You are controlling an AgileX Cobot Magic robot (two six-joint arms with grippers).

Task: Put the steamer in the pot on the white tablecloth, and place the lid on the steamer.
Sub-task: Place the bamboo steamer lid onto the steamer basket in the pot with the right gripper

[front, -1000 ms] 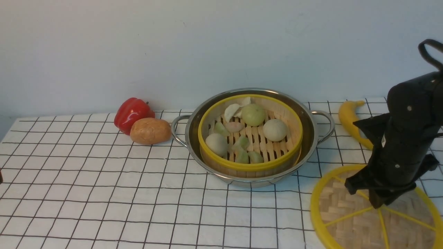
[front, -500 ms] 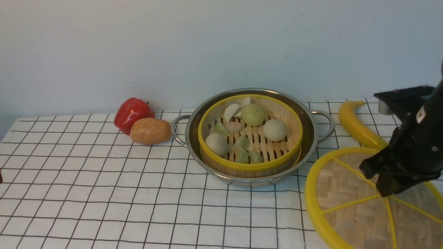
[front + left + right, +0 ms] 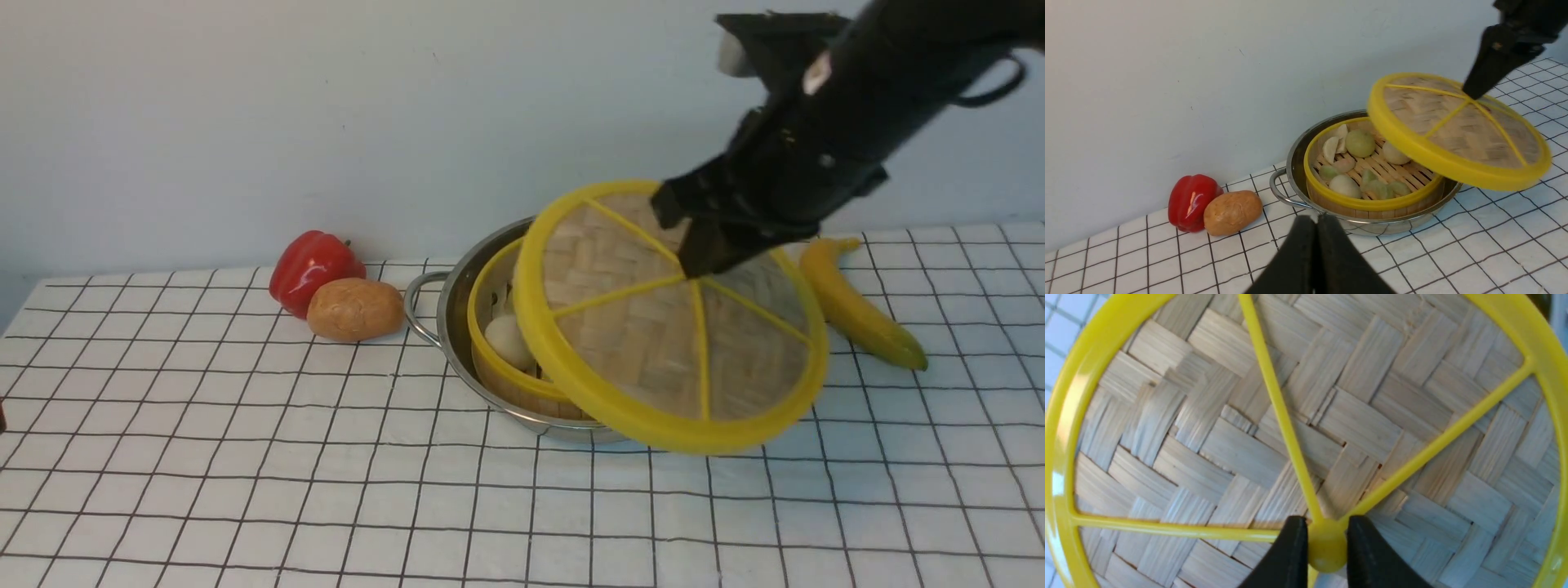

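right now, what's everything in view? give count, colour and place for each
tablecloth: 1, white with black grid, covers the table
wall: 1, pale grey, behind the table
pot: 1, shiny steel, middle of the cloth
steamer: 1, bamboo with yellow rims, inside the pot
buns and dumplings: several, cream and pale green, in the steamer, some hidden by the lid
lid: 1, woven bamboo with yellow rim, in the air, tilted, over the pot's right side
pepper: 1, red, left of the pot, near the wall
potato: 1, brown, beside the pepper, by the pot's left handle
banana: 1, yellow, right of the pot
left pincer: 1, black, shut, empty
right pincer: 1, black, shut on the lid's hub
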